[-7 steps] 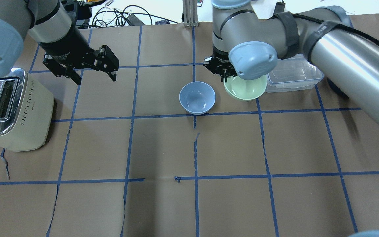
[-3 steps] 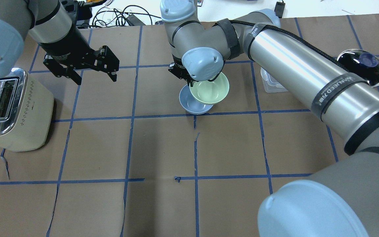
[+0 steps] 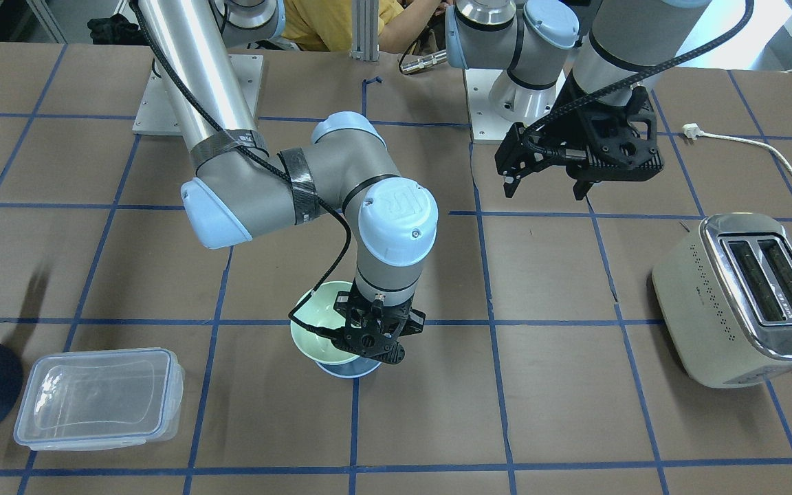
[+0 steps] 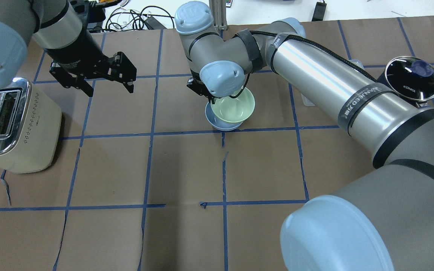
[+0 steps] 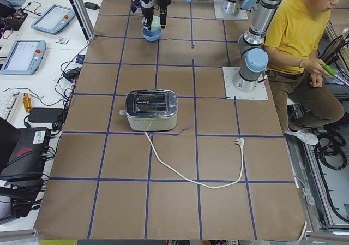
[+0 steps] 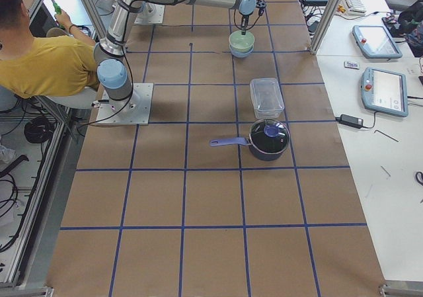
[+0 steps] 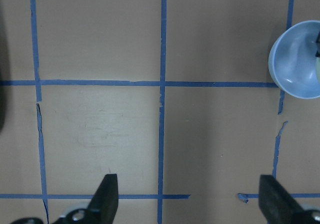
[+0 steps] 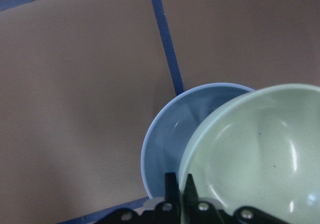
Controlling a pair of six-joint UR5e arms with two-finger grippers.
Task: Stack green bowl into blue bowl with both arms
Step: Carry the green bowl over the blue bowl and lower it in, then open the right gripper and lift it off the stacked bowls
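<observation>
The green bowl (image 4: 236, 107) hangs in my right gripper (image 3: 372, 338), which is shut on its rim, as the right wrist view shows (image 8: 177, 183). The bowl (image 8: 260, 154) is over the blue bowl (image 4: 217, 122) and covers most of it, set off a little to one side. The blue bowl (image 8: 167, 134) stands on the table near the middle; only a crescent of it shows. I cannot tell whether the two bowls touch. My left gripper (image 4: 110, 90) is open and empty, hovering well to the left of the bowls (image 7: 189, 189).
A cream toaster (image 4: 13, 124) stands at the left edge, its cord (image 3: 781, 158) trailing behind it. A clear plastic container (image 3: 97, 399) and a dark saucepan with a lid (image 4: 413, 77) are on the right side. A person (image 5: 300, 32) sits by the robot's base.
My right arm has carried the green bowl to the left, from beside the clear container to over the blue bowl. The left arm has not moved.
</observation>
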